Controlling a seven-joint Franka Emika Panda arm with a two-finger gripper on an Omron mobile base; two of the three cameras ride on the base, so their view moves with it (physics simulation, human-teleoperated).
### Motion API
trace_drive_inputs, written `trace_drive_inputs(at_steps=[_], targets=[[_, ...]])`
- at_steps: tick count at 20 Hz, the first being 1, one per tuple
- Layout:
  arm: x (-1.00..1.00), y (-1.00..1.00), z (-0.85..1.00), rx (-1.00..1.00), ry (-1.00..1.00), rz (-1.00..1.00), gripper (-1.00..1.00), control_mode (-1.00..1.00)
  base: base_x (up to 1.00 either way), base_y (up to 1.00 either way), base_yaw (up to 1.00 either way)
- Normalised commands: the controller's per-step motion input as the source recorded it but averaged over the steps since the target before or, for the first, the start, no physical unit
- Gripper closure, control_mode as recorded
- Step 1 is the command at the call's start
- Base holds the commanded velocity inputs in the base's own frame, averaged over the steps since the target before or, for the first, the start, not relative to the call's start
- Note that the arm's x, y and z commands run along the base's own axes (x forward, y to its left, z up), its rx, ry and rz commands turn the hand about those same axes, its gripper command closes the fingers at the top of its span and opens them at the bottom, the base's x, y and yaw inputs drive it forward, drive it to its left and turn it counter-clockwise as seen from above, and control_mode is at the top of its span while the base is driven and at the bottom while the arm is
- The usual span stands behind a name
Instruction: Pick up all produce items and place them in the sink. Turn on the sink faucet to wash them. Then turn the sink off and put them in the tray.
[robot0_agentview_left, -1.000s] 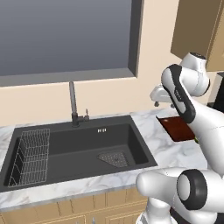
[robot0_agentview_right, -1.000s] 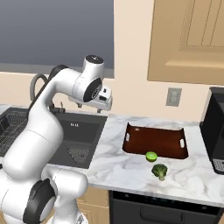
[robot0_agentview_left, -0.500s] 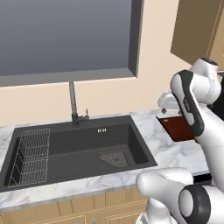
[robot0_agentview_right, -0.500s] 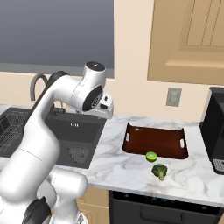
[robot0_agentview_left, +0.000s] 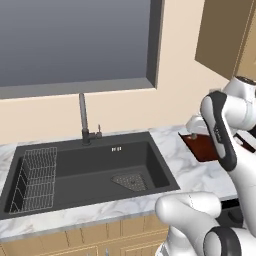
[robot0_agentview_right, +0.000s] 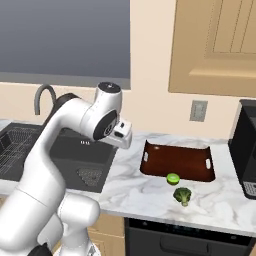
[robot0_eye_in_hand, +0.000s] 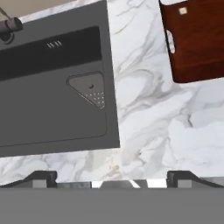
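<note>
Left base view. The sink (robot0_agentview_left: 90, 170), a black basin, is set in the marble counter (robot0_agentview_left: 192, 170); a wire rack (robot0_agentview_left: 35, 177) is seated at its 9 o'clock end and a triangular mesh drain (robot0_agentview_left: 131, 181) lies toward 4 o'clock. The sink faucet (robot0_agentview_left: 83, 120) is mounted at the basin's 12 o'clock rim, with a small lever beside its base. The arm is raised from 5 o'clock, bent at the elbow, the wrist being carried over the counter near a corner of the tray (robot0_agentview_left: 200, 146).

Right base view. The arm is arched from 7 o'clock up and over the sink's edge, with the hand held high above the counter by the sink's right edge. The gripper (robot0_agentview_right: 121, 141) is largely hidden behind the wrist. The tray is laid at 3 o'clock of the hand, well apart from it. The lime-green fruit (robot0_agentview_right: 173, 178) is placed on the counter touching or just beside the tray's near rim; the broccoli floret (robot0_agentview_right: 182, 194) is found near it, at its 5 o'clock.

Hand view. The camera is pointed straight down at bare marble. The fingertips (robot0_eye_in_hand: 41, 178) are seen at 7 and 5 o'clock, spread to full width, nothing held between them. The sink is seen at 9 o'clock, the tray at 1 o'clock.
</note>
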Motion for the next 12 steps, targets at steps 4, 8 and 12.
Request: trace_drive_inputs(at_steps=[4, 8, 12], targets=[[-0.09, -0.37, -0.32, 0.0, 0.08, -0.08, -1.0, -1.0, 0.0, 0.0, 0.0], [-0.02, -0.39, -0.39, -0.04, 0.06, -0.06, -1.0, -1.0, 0.0, 0.0, 0.0], [-0.01, -0.48, -0.34, -0.02, 0.05, -0.02, -1.0, -1.0, 0.0, 0.0, 0.0]])
